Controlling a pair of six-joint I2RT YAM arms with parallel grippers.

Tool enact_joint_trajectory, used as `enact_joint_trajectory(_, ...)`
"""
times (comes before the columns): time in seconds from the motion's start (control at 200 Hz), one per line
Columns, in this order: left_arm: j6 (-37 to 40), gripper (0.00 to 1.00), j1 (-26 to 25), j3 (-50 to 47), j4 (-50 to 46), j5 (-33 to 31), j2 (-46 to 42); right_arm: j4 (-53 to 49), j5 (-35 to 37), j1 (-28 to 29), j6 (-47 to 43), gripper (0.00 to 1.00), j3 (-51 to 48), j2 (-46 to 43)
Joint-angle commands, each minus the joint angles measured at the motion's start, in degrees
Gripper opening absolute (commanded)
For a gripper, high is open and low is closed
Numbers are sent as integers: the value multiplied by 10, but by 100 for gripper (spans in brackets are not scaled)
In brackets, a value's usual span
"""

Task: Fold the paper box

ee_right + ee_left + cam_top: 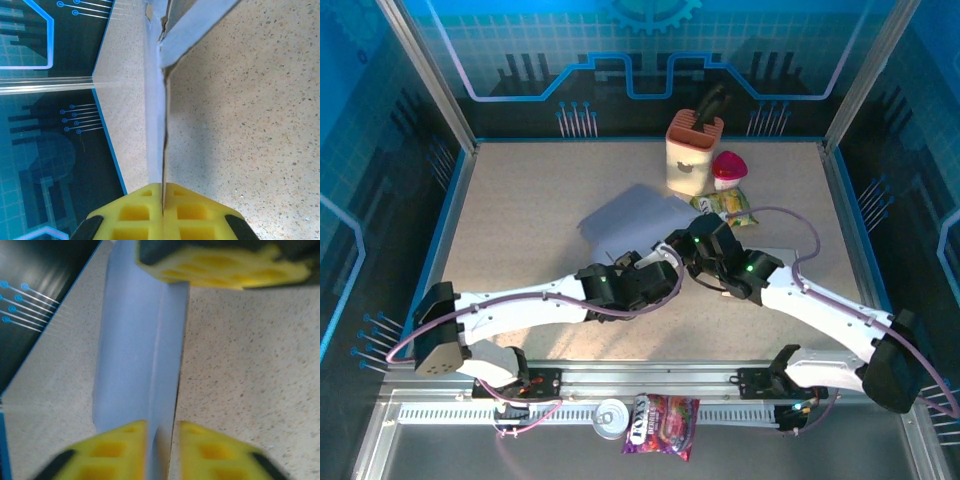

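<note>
The left hand (163, 445) stood with its jaws parted, straddling a flap of the paper box (638, 215), which lay near the centre of the bench (520, 240). The right hand (163, 200) was clamped on the box's edge.

Holder (692, 150), pink lid (728, 166), snack pkt (728, 206), can (611, 417), candy bag (662, 424).

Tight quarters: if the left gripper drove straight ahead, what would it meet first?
Sliding along the pale blue paper box, the left gripper would likely first meet the yellow fingers of the right gripper clamping it; depth unclear.
</note>
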Motion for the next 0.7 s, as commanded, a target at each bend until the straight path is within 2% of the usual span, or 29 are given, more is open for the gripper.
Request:
enact_joint_trajectory(0.0, -58, 48, 0, 37, 7, 2, -84, 2, 3, 6, -2, 0, -4, -29)
enact_joint_trajectory(0.06, -85, 58, 1, 33, 14, 8, -137, -1, 4, 7, -3, 0, 1, -43)
enact_joint_trajectory(0.115, -111, 62, 11, 22, 24, 16, -186, -10, 7, 10, -7, 0, 5, -55)
enact_joint_trajectory(0.16, -136, 64, 32, 14, 24, 31, -227, -18, 10, 13, -12, 0, 21, -64)
enact_joint_trajectory(0.21, -173, 66, 78, 10, 11, 67, -262, -22, 12, 17, -17, 0, 29, -73)
enact_joint_trajectory(0.28, -213, 64, 186, 8, -12, 180, -283, -26, 15, 22, -18, 0, 36, -82)
enact_joint_trajectory(0.355, -233, 62, 309, -2, -15, 315, -267, -23, 15, 30, -19, 0, 44, -87)
enact_joint_trajectory(0.455, -259, 58, 425, -37, 31, 476, -219, -29, 22, 46, -26, 0, 66, -89)
enact_joint_trajectory(0.515, -268, 54, 460, -54, 64, 541, -182, -42, 37, 62, -30, 0, 85, -94)
enact_joint_trajectory(0.585, -277, 49, 476, -71, 95, 584, -145, -55, 66, 87, -32, 0, 102, -101)
enact_joint_trajectory(0.625, -282, 46, 476, -77, 108, 596, -131, -66, 84, 101, -30, 0, 111, -103)
enact_joint_trajectory(0.695, -292, 45, 476, -90, 123, 606, -125, -82, 105, 116, -21, 0, 127, -104)
